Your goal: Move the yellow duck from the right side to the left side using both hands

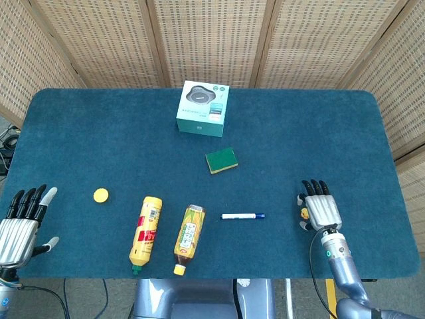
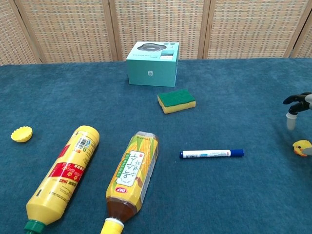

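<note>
- Yellow duck (image 2: 302, 147) low on the right side of the blue table (image 1: 119, 139), sitting on the cloth at the frame's right edge in the chest view; from the head view it shows at the thumb side of the right hand.
- Right hand (image 1: 321, 209) just right of the duck, palm down, back plate facing up, dark fingers (image 1: 312, 188) pointing away from the robot and lying close together.
- Cannot tell whether the right hand touches or grips the duck (duck still looks settled on the cloth in the chest view, with a pale fingertip (image 2: 291, 120) hanging above and apart from it).
- Left hand (image 1: 18, 224) at the near left edge of the table, holding nothing, fingers slightly fanned, thumb out to the side.
- Blue-capped marker (image 1: 242, 216) lying flat just left of the right hand, apart from it.
- Tea bottle (image 1: 188, 230) and yellow sauce bottle (image 1: 147, 233) on their sides, side by side near the front edge, caps toward the robot.
- Small yellow cap (image 1: 100, 195) alone on the left side, between the bottles and the left hand.
- Green sponge (image 1: 221, 160) mid-table; teal box (image 1: 202, 108) beyond it toward the wicker screens (image 1: 212, 40).
</note>
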Robot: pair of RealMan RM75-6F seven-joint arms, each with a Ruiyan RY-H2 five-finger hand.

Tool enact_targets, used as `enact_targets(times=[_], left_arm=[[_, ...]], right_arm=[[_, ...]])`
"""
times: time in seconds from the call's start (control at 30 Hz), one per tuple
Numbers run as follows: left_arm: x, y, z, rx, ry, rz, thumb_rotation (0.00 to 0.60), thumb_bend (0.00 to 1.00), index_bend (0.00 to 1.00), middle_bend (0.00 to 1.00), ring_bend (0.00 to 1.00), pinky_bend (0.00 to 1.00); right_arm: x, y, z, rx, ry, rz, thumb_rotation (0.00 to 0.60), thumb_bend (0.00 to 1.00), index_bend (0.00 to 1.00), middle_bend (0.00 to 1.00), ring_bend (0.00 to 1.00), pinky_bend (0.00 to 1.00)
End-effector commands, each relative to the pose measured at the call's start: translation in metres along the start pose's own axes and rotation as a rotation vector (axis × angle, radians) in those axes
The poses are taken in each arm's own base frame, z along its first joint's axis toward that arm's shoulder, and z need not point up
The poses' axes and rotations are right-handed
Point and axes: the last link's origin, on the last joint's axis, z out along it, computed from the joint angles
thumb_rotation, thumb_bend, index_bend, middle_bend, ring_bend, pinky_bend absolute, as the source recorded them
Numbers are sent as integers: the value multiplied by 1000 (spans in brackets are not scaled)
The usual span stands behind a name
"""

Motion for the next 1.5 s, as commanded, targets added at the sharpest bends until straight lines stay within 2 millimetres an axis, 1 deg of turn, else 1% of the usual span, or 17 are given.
enact_targets(times=[0.03, 0.13, 0.23, 0.57, 1.03, 1.27, 1.5], left_arm=[[0, 1, 0, -2, -2, 2, 600, 105, 0, 0, 0, 0], [-1, 1, 0, -3, -2, 2, 600, 106, 0, 0, 0, 0], [-1, 1, 0, -1, -4, 3, 600, 107, 0, 0, 0, 0], [-2, 2, 0, -4, -8, 5, 600, 107, 0, 0, 0, 0], [-2, 3, -1, -10, -8, 7, 600, 106, 0, 0, 0, 0], [-2, 2, -2, -10, -10, 6, 600, 106, 0, 0, 0, 0], [-2, 1, -2, -9, -7, 3, 600, 106, 0, 0, 0, 0]], right_arm=[[-1, 2, 3, -8, -5, 6, 600, 162, 433, 82, 0, 31], [-2, 4, 6, -14, -16, 8, 600, 207, 433, 82, 0, 32], [-4, 5, 6, -14, -23, 6, 600, 222, 433, 82, 0, 32], [-13, 7, 9, -27, -54, 4, 600, 221, 432, 81, 0, 33], [-19, 15, 17, -53, -78, 4, 600, 213, 433, 81, 0, 33], [-24, 17, 19, -61, -92, 2, 600, 211, 461, 93, 0, 39], [-29, 19, 23, -73, -104, 1, 600, 207, 520, 110, 0, 43]])
